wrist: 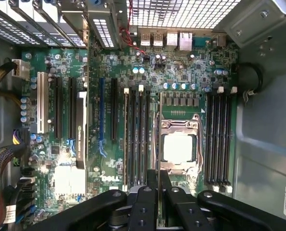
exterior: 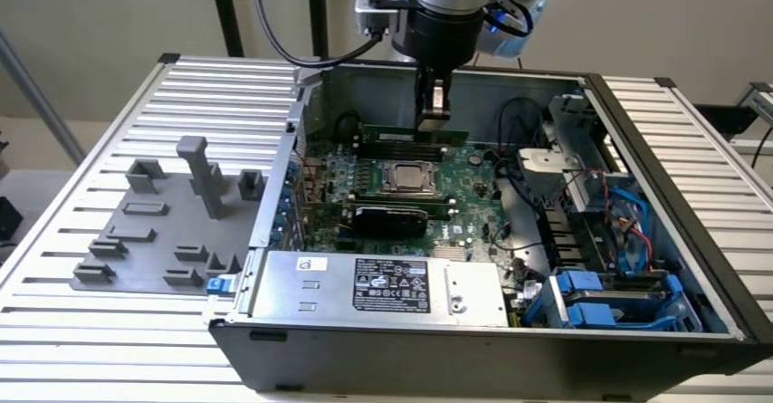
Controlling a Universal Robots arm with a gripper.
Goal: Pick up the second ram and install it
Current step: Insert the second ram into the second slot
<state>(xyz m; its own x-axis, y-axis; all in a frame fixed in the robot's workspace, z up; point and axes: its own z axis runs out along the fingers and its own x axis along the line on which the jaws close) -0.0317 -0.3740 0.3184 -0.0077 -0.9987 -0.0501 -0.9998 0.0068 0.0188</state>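
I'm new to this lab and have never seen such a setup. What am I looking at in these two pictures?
A robot arm works over an open computer case on a slatted table. One picture comes from a camera off the arm; the other comes from a camera on its wrist, looking down at the motherboard. The gripper is shut on the ram, a thin green memory stick. A grey fixture lies beside the case.

A ribbed metal surface (exterior: 133,331) carries two things: an open computer case (exterior: 483,358) toward the exterior view's right, and just beside it a grey fixture plate (exterior: 169,231) studded with blocks.
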